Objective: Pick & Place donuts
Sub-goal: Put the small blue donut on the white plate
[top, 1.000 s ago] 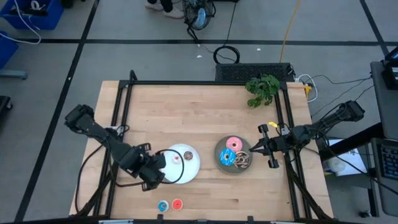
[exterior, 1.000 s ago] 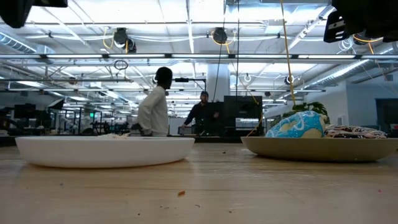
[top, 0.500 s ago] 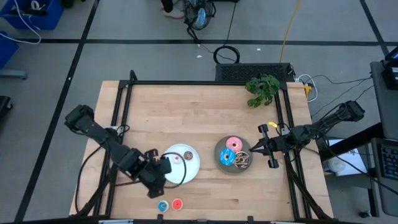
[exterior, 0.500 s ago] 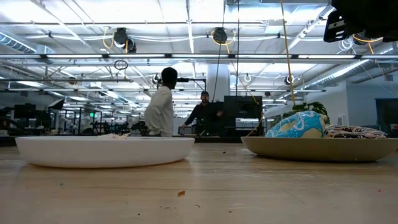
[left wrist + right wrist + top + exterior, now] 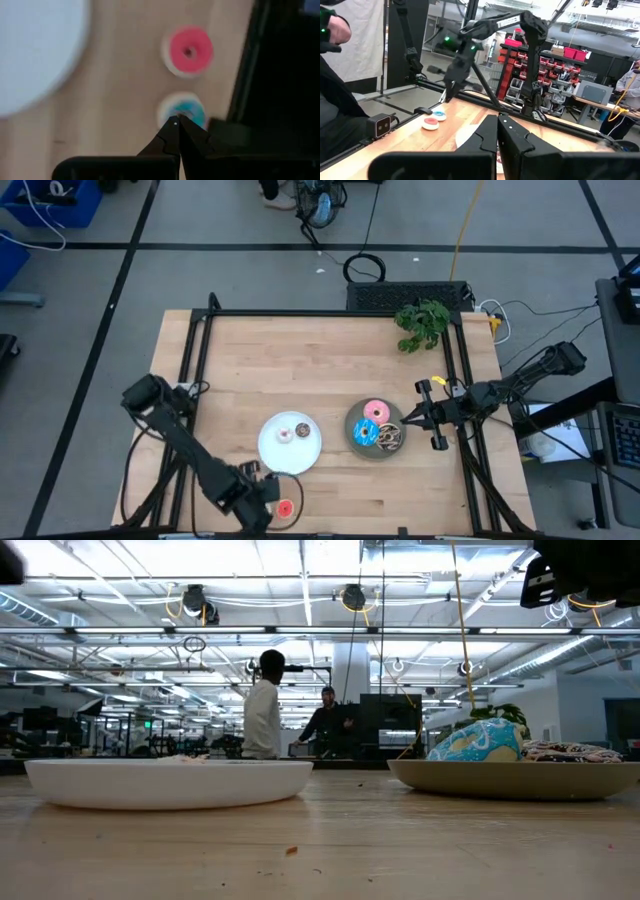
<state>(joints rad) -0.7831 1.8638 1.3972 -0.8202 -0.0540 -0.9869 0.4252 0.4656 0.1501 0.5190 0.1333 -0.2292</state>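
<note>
1. The left claw (image 5: 268, 502) hangs low over the bench's (image 5: 300, 370) near edge with its fingers pressed together, gripping nothing; in the left wrist view the tips sit right above the mini blue donut (image 5: 183, 111).
2. The mini red donut (image 5: 285, 507) lies on the bare wood just beside that claw, with the blue one next to it, both clear of the plates.
3. The white plate (image 5: 290, 455) carries two minis: the white donut (image 5: 284, 434) and the brown donut (image 5: 303, 430).
4. The grey plate (image 5: 352, 435) holds the three larger ones: the pink donut (image 5: 376, 411), the blue white-drizzled donut (image 5: 367, 432) and the dark drizzled donut (image 5: 390, 436), packed close together.
5. The right claw (image 5: 406, 421) waits at the grey plate's right rim, fingers together, empty.
6. From overhead, the left arm covers the mini blue donut; from bench level, the tops of the minis peek just over the white plate's rim.
</note>
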